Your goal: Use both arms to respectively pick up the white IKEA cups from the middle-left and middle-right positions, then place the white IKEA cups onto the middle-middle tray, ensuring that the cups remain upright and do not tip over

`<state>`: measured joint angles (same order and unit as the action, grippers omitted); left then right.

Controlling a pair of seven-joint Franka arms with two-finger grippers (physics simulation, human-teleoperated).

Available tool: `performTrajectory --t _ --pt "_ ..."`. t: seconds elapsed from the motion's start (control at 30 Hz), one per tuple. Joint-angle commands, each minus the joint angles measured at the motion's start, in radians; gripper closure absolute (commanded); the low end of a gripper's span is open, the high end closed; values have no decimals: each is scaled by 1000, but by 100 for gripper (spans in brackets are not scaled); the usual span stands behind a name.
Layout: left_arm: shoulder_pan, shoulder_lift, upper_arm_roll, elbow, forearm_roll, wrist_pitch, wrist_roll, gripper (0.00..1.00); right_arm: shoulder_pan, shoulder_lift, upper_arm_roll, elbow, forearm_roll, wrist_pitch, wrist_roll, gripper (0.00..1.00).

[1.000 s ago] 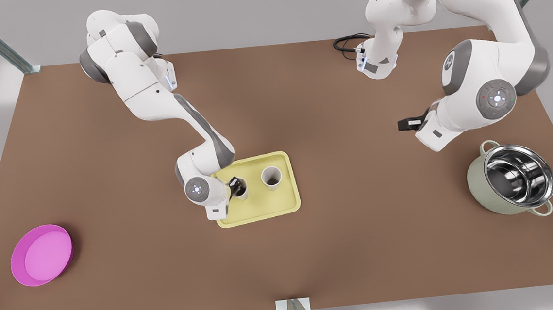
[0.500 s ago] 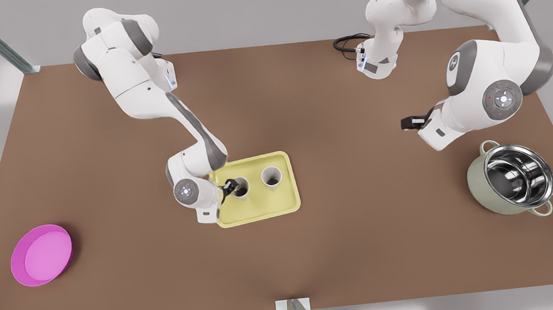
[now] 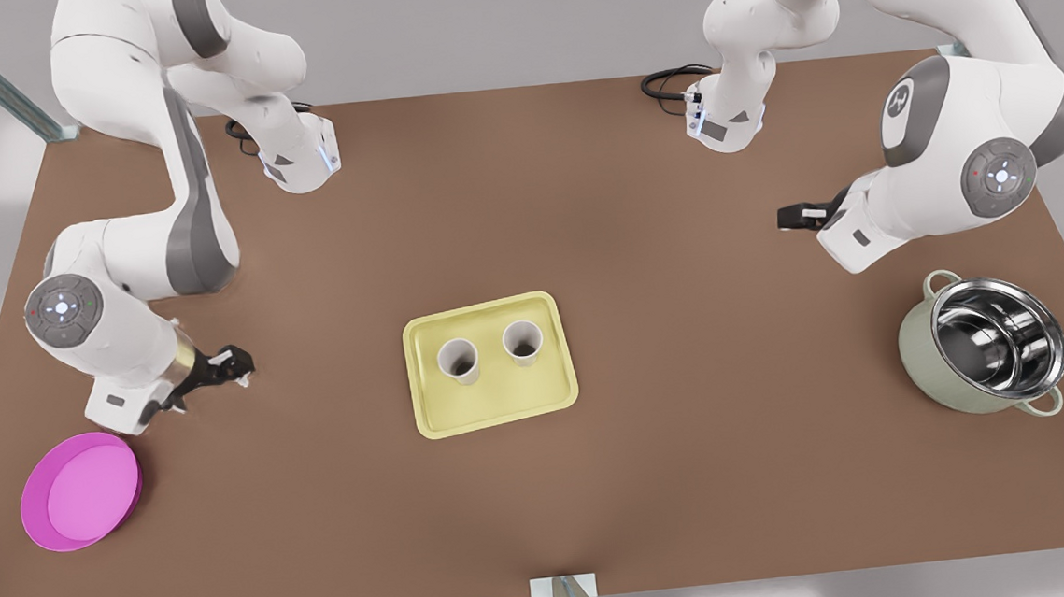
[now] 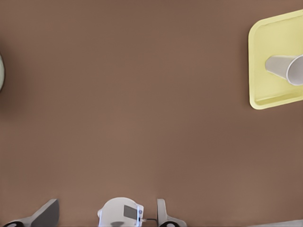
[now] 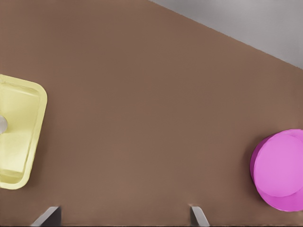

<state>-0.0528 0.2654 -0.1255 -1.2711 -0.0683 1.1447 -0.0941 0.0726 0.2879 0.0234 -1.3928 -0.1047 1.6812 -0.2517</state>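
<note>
Two cups (image 3: 459,360) (image 3: 523,340) side by side — on the tray (image 3: 493,412).

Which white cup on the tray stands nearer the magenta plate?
The cup on the front view's left side of the tray; the other cup stands beside it, toward the green pot.

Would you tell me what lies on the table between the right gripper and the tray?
Nothing: in the front view, only a bare stretch of brown table separates the open right gripper from the tray.
</note>
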Motion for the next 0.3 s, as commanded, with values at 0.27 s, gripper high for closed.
performTrajectory --t 0.27 --pt "7 -2 0 21 2 -20 -6 0 -60 -208 -2 -176 -30 -95 114 0"
